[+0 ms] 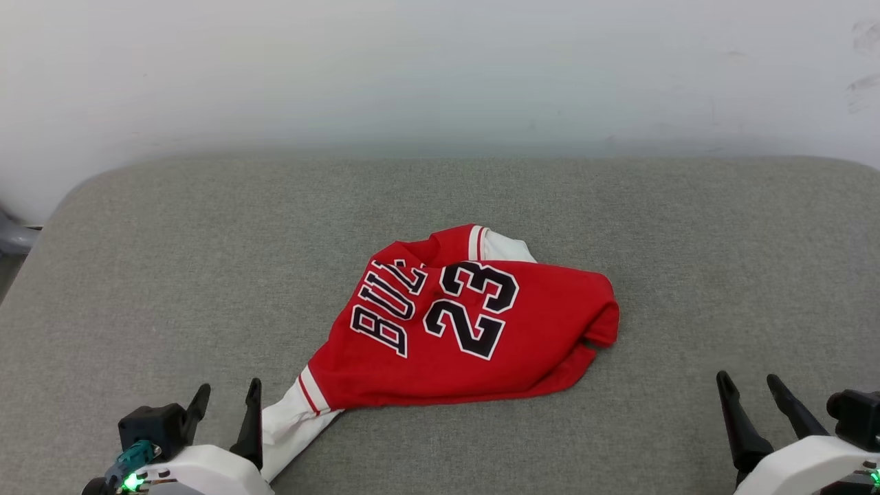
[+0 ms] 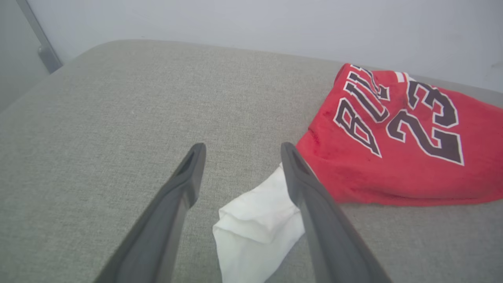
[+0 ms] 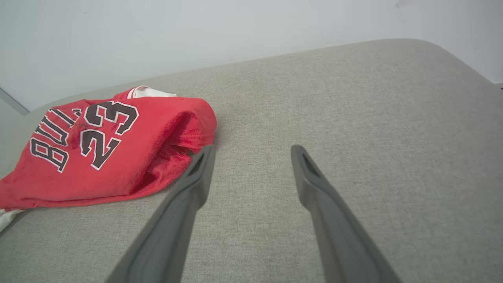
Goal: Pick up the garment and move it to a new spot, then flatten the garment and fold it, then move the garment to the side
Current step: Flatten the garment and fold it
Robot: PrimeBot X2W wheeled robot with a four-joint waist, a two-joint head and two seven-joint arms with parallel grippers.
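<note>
Left pincer (image 1: 229, 390) sits at the lower left corner of the head view with its two dark fingers spread wide, gripping nothing. In the left wrist view the same pincer (image 2: 242, 147) shows a broad gap between its fingers, and the shirt's white sleeve (image 2: 255, 228) lies crumpled on the cushion in the lower middle of the frame, partly under that gap. The finger on the right of that frame crosses in front of the sleeve's edge; whether it touches the cloth I cannot tell.

At the lower right corner of the head view, the right pincer (image 1: 748, 379) is equally wide open and empty, well apart from the shirt. In its own wrist view, the right pincer (image 3: 253, 149) hangs over bare cushion, with the shirt's bunched red hem just beyond the finger on the left of the frame.

A red shirt (image 1: 467, 330) lies in a loose heap at the centre of the head view on a grey cushion (image 1: 172, 275), black number 23 facing up, its white sleeve (image 1: 285, 419) trailing toward the lower left. A pale wall (image 1: 412, 69) runs across the top.
</note>
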